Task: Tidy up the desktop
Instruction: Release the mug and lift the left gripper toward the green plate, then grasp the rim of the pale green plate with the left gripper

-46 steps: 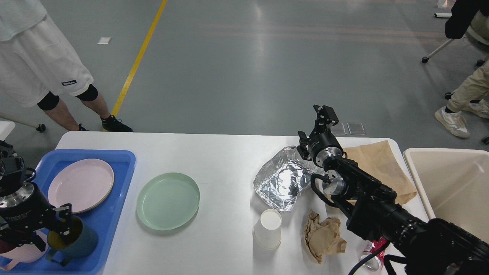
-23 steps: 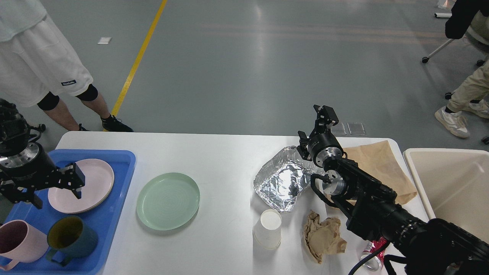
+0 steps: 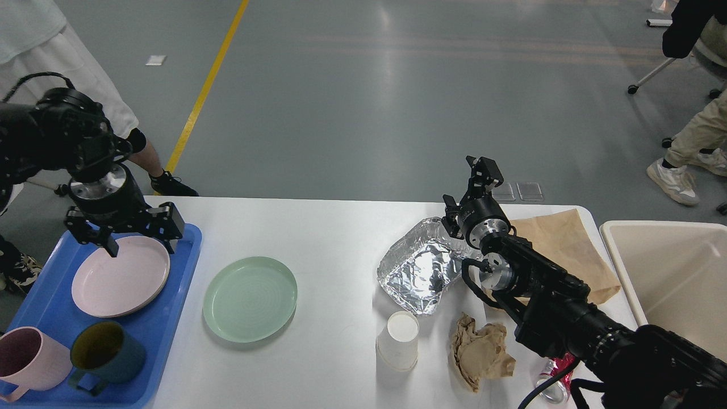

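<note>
The white desktop (image 3: 335,238) holds a green plate (image 3: 250,298), a crumpled foil tray (image 3: 423,270), a white paper cup (image 3: 399,339), a ball of brown paper (image 3: 480,352), a flat brown paper bag (image 3: 562,244) and a red can (image 3: 554,372) half hidden under my right arm. My left gripper (image 3: 141,238) hangs open and empty over the far edge of the pink plate (image 3: 120,275). My right gripper (image 3: 464,190) stands open and empty above the far corner of the foil tray.
A blue tray (image 3: 170,318) at the left carries the pink plate, a pink mug (image 3: 28,360) and a teal mug (image 3: 105,355). A beige bin (image 3: 670,267) stands off the table's right end. A person stands behind the far left corner.
My left gripper let go of the teal mug in the blue tray, rose and moved to the far side of the pink plate. The right arm has not moved.
</note>
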`<action>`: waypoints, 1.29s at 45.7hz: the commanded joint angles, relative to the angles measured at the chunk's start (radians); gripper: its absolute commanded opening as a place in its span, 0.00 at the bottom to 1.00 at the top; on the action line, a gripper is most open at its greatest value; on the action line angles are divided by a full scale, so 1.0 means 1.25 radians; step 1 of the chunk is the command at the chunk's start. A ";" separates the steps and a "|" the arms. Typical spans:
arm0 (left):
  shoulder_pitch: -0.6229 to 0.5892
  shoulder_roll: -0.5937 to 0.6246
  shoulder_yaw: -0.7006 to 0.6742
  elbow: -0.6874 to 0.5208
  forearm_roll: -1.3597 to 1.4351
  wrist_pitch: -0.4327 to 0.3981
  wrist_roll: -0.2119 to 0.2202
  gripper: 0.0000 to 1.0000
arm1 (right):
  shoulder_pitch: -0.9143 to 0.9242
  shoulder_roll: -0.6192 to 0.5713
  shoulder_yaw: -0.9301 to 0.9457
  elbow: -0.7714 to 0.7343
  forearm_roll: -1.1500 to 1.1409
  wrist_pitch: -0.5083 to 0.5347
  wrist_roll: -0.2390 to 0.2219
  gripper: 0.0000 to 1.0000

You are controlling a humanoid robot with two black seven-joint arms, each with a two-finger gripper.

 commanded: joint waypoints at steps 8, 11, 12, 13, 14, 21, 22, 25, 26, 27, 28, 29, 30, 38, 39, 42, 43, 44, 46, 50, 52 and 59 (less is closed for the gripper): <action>0.125 -0.084 -0.030 0.006 -0.002 0.203 0.015 0.94 | 0.000 0.000 0.000 0.000 0.000 0.000 0.000 1.00; 0.150 -0.089 -0.045 0.007 -0.001 0.254 0.018 0.94 | 0.000 0.000 0.000 0.000 -0.001 0.000 0.000 1.00; 0.155 -0.089 -0.049 0.007 -0.001 0.264 0.018 0.94 | 0.000 0.000 0.000 0.000 0.000 0.000 0.000 1.00; 0.159 -0.089 -0.053 0.007 -0.001 0.272 0.018 0.94 | 0.000 0.000 0.000 0.000 -0.001 0.000 0.000 1.00; 0.162 -0.089 -0.058 0.007 -0.001 0.275 0.018 0.94 | 0.000 0.000 0.000 0.000 -0.001 0.000 0.000 1.00; 0.179 -0.105 -0.067 0.008 0.005 0.280 0.021 0.95 | 0.000 0.000 0.000 0.000 -0.001 0.000 0.000 1.00; 0.186 -0.111 -0.067 0.008 0.006 0.280 0.021 0.95 | 0.000 0.000 0.000 0.000 -0.001 0.000 0.000 1.00; 0.208 -0.124 -0.064 0.015 0.006 0.283 0.022 0.95 | 0.000 0.000 0.000 0.000 -0.001 0.000 0.000 1.00; 0.214 -0.126 -0.064 0.022 0.006 0.283 0.025 0.95 | 0.000 0.000 0.000 0.000 0.000 0.000 0.000 1.00; 0.219 -0.126 -0.065 0.029 0.006 0.283 0.028 0.95 | 0.000 0.000 0.000 0.000 0.000 0.000 0.000 1.00; 0.222 -0.126 -0.067 0.035 0.006 0.282 0.033 0.95 | 0.000 0.000 0.000 0.000 -0.001 0.000 0.000 1.00; 0.224 -0.126 -0.068 0.040 0.006 0.283 0.038 0.95 | 0.000 0.000 0.000 0.000 -0.001 0.000 0.000 1.00; 0.225 -0.127 -0.069 0.045 0.005 0.283 0.044 0.94 | 0.000 0.000 0.000 0.000 0.000 0.000 0.000 1.00; 0.262 -0.123 -0.113 0.074 -0.001 0.284 0.093 0.94 | 0.000 0.000 0.000 0.000 0.000 0.000 0.000 1.00; 0.268 -0.123 -0.118 0.080 -0.001 0.283 0.101 0.94 | 0.000 0.000 0.000 0.000 0.000 0.000 0.000 1.00; 0.293 -0.120 -0.133 0.105 -0.001 0.284 0.128 0.94 | 0.000 0.000 0.000 0.000 0.000 0.000 0.000 1.00; 0.299 -0.120 -0.137 0.111 -0.001 0.284 0.130 0.94 | 0.000 0.000 0.000 0.000 -0.001 0.000 0.000 1.00; 0.306 -0.120 -0.140 0.117 -0.001 0.285 0.134 0.94 | 0.000 0.000 0.000 0.000 0.000 0.000 0.000 1.00; 0.319 -0.120 -0.148 0.128 -0.001 0.289 0.135 0.94 | 0.000 0.000 0.000 0.000 0.000 0.000 0.000 1.00; 0.338 -0.119 -0.161 0.143 -0.001 0.302 0.136 0.94 | 0.000 0.000 0.000 0.000 -0.001 0.000 0.000 1.00; 0.344 -0.118 -0.164 0.144 -0.001 0.309 0.136 0.94 | 0.000 0.000 0.000 0.000 0.000 0.000 0.000 1.00; 0.348 -0.113 -0.170 0.146 -0.001 0.328 0.135 0.94 | 0.000 0.000 0.000 0.000 0.000 0.000 0.000 1.00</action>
